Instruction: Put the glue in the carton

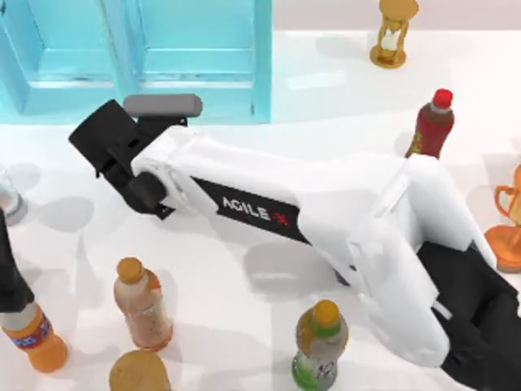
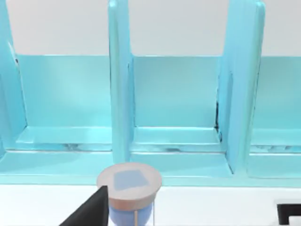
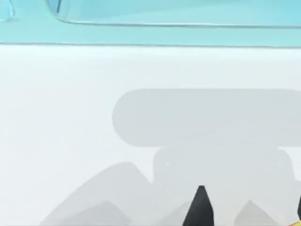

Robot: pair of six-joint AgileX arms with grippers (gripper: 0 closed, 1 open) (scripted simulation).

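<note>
Just short of the blue carton (image 1: 262, 65), right end effector (image 1: 98, 145) hovers over desk; whether it pinches the glue, I cannot tell. Left arm sits parked at left edge.

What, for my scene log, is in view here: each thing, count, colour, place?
carton: one, turquoise, far left.
hourglass: one, golden, far right.
dark bottle: one, dark red, red cap, right.
trophy: one, orange, right edge.
drink bottles: three, peach, green, orange, near edge.
round brown top: one, near edge.
lidded cup: one, blue, tan lid, before carton.
right claw: black, at carton's front.
left claw: black, open, table's left, facing cup.
</note>
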